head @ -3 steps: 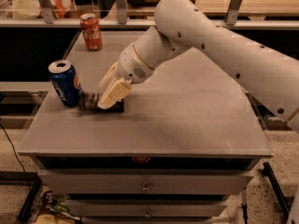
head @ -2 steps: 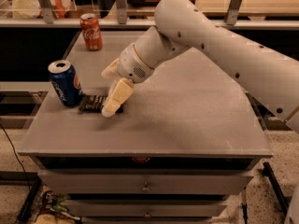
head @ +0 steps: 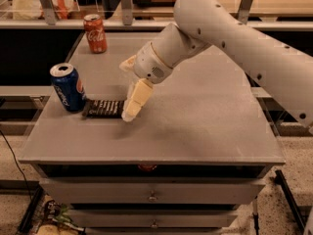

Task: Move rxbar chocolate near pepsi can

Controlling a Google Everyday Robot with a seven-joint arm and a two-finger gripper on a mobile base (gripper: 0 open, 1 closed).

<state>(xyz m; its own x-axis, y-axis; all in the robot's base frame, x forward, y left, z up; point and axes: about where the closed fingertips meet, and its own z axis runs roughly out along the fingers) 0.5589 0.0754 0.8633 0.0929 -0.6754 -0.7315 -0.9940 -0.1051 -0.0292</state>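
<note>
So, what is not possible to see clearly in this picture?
1. Camera view: the right end of the rxbar chocolate, hidden behind the tool, which hangs open at that end.
2. Camera view: whether the bar touches the pepsi can; too blurred to tell.
3. Camera view: the base of the arm, cut off by the right edge.

The gripper [head: 128, 93] hangs low over the table [head: 205, 131], left of centre. The snack bar [head: 103, 108] lies flat on the table immediately left of the gripper, with its near end at the lower finger. The Pepsi can [head: 67, 88] stands upright beyond the bar's far end, just beside it. The Coca-Cola can [head: 95, 33] stands behind and left of the gripper, well apart.
</note>
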